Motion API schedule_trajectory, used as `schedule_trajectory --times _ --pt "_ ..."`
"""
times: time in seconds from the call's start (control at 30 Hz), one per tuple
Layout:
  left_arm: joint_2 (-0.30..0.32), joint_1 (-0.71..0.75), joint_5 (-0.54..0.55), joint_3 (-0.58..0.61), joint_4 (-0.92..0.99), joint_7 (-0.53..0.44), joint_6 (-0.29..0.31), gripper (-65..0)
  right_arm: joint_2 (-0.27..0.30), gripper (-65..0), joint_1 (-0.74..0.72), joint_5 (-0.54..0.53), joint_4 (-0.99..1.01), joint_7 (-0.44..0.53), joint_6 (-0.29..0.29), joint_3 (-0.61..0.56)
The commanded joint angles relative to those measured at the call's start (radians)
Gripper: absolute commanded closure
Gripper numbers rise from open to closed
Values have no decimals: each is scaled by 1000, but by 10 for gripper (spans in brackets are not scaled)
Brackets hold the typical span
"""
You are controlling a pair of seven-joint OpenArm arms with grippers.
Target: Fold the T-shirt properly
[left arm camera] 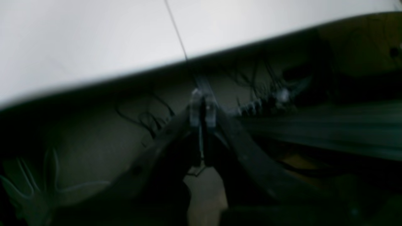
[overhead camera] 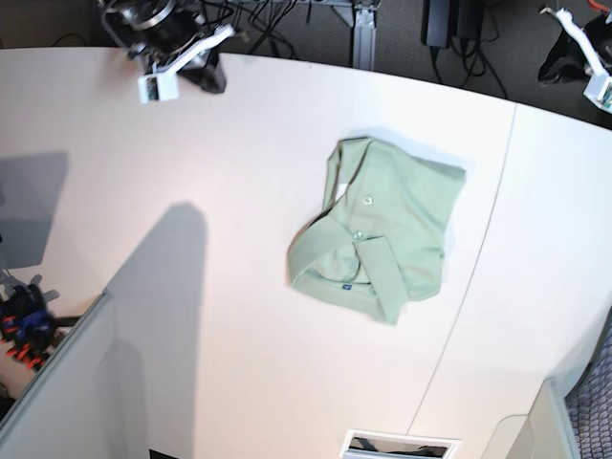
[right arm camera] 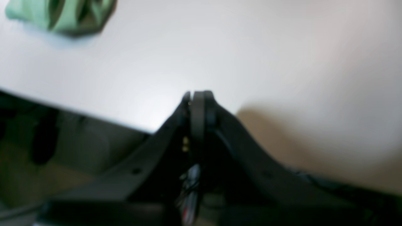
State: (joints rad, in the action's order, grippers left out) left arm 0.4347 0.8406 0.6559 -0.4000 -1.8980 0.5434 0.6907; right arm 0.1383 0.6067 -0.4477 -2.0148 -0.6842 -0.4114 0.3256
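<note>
Base view shows the white worktop filling nearly the whole picture, with a thin seam running down its right part. Near the middle, a little right of centre, lies the T-shirt, pale green, bunched into a rough folded heap with two small buttons and a tiny blue tag showing on top. Both arms sit at the far edge, well apart from the cloth: the right claw at the upper left, the left claw at the upper right corner. In the wrist views each claw is clenched on nothing, fingers together; the right wrist view catches a green corner of cloth far off.
</note>
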Motion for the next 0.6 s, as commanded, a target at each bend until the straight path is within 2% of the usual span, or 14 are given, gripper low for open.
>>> schedule_trajectory --times 0.0,0.13,0.17,0.27,0.4,0.47,0.57 --pt "10 18 14 3 16 -10 7 0 9 0 44 -13 -13 19 -5 0" --pt "37 27 14 110 179 38 7 0 8 0 180 -2 32 17 -5 -3" --pt "55 27 13 155 232 37 -14 0 8 0 211 3 53 18 -5 -3" --pt "96 23 -23 301 403 3 -110 0 8 0 274 6 138 18 -5 -3" --pt "91 -37 -143 468 643 -131 -216 0 11 0 277 86 333 36 -2 -5" --pt "71 -112 -190 550 767 -154 -304 0 21 0 245 123 467 68 5 -5" --pt "8 -254 -265 648 955 -146 -415 0 52 0 152 130 700 114 5 -5"
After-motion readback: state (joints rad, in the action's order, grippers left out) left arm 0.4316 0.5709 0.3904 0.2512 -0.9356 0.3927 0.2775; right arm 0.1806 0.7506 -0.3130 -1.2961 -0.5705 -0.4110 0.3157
